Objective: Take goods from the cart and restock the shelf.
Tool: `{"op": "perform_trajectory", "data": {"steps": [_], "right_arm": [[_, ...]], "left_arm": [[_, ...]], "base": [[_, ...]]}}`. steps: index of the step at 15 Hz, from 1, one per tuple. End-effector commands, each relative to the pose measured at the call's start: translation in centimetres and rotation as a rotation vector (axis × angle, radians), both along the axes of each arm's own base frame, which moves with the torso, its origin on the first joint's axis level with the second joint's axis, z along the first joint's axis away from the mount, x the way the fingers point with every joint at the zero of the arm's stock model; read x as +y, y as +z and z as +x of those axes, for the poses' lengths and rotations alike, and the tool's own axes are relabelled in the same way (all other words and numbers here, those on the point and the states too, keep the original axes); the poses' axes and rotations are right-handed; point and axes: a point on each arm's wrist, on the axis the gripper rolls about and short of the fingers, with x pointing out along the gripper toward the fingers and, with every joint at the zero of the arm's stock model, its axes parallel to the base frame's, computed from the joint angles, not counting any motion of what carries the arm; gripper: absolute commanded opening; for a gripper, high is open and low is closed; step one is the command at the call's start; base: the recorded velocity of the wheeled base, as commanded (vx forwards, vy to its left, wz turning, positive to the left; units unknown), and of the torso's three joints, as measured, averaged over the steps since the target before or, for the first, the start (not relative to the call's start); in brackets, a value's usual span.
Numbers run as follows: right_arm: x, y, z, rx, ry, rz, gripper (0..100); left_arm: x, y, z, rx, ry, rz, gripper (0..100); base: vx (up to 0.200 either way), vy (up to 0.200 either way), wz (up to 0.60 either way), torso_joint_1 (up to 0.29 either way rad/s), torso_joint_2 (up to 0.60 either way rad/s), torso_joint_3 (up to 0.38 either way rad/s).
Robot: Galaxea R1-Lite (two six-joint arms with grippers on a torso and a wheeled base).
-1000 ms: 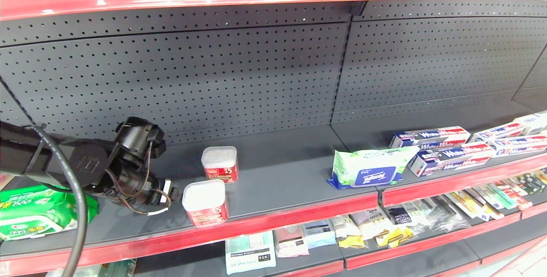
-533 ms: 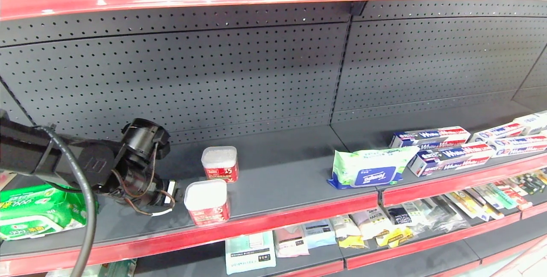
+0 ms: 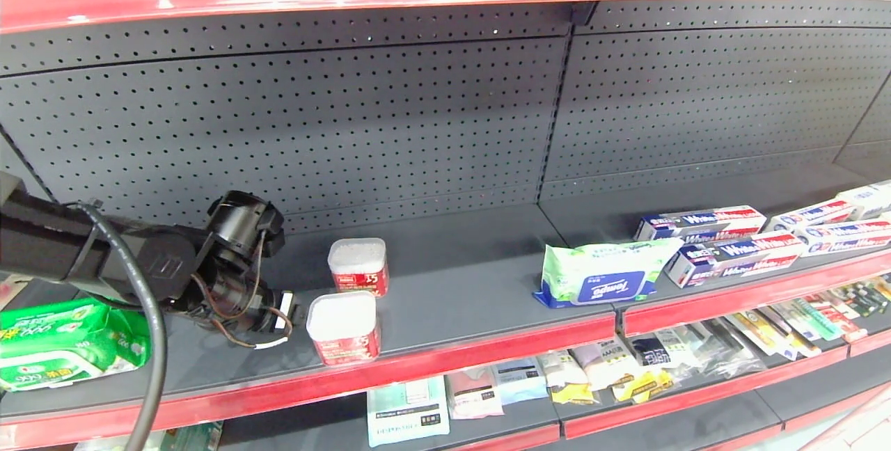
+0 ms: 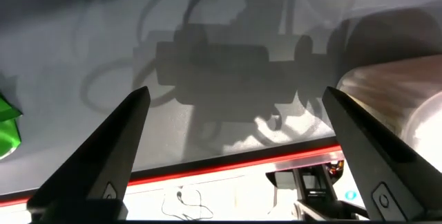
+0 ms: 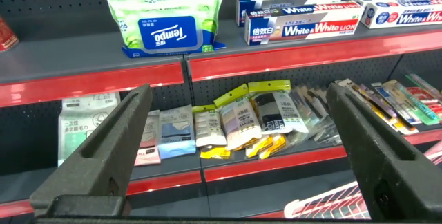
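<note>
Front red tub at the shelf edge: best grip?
Probably mid-body on the front tub, across its flat front and back walls, coming level from the robot's left, where the open left hand sits. It stands upright, squarish, with a gap to the rear tub.

green wipes pack (image 3: 49,346) is cut by the head view's left edge and barely covered by the left arm (image 3: 104,263), front cotton-swab jar (image 4: 407,113) runs off the left wrist frame and is blurred, rightmost toothpaste boxes (image 3: 866,199) clipped at the edge.
</note>
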Motion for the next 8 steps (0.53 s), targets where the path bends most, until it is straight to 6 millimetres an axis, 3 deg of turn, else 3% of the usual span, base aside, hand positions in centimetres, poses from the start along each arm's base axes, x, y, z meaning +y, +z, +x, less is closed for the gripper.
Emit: {"op": "perform_trajectory", "data": {"steps": [1,8], "right_arm": [[0.00,0.00,0.01,0.001,0.001,0.000,100],[0.00,0.00,0.01,0.001,0.001,0.000,100]], "left_arm": [[-0.22,0.03,-0.04,-0.001,-0.007,0.000,100],[-0.47,0.06,0.21,-0.007,-0.011,0.002,100]], "base": [[0.000,0.000,0.00,0.000,0.00,0.000],[0.000,0.000,0.00,0.000,0.00,0.000]]}}
